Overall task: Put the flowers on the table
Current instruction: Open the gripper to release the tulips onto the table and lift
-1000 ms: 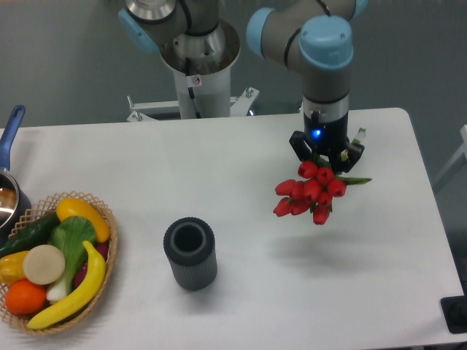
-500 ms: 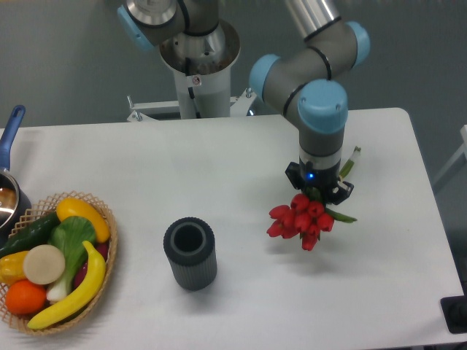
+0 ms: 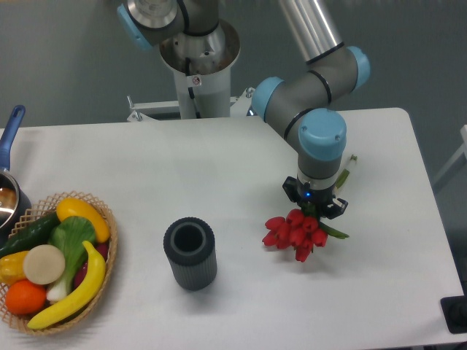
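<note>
The flowers, a bunch of red tulips with green stems and leaves, lie low over the white table at its right half, heads pointing left and toward the front. Their stem ends stick out behind the wrist toward the back right. My gripper points down and is shut on the stems just behind the heads. The fingertips are mostly hidden by the blooms and the wrist. I cannot tell whether the flower heads touch the tabletop.
A dark grey ribbed vase stands upright left of the flowers. A wicker basket of toy fruit and vegetables sits at the front left. A pot with a blue handle is at the left edge. The robot base is behind the table.
My gripper has moved down and toward the front left with the flowers, bringing the bunch close to the tabletop. The vase and basket have not moved.
</note>
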Action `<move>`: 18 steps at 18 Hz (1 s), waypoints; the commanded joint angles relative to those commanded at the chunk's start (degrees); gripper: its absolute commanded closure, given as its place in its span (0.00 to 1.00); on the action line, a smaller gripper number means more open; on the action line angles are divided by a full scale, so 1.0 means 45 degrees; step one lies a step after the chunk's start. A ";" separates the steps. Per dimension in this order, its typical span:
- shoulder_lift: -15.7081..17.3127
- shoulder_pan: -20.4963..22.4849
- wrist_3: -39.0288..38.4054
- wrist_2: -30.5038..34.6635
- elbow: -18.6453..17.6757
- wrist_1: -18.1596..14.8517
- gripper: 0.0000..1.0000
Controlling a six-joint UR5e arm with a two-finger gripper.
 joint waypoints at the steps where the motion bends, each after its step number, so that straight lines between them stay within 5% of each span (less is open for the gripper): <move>1: -0.0020 -0.0020 0.0019 0.0000 0.0000 0.0019 0.55; 3: -0.0020 -0.0020 0.0058 -0.0019 0.0020 0.0039 0.41; 5: 0.0019 0.0000 0.0271 -0.0020 0.0136 0.0059 0.06; 6: 0.0077 0.0019 0.0486 -0.0020 0.0156 0.0039 0.00; 18: 0.2653 0.1170 0.2283 -0.0721 0.0117 -0.0176 0.00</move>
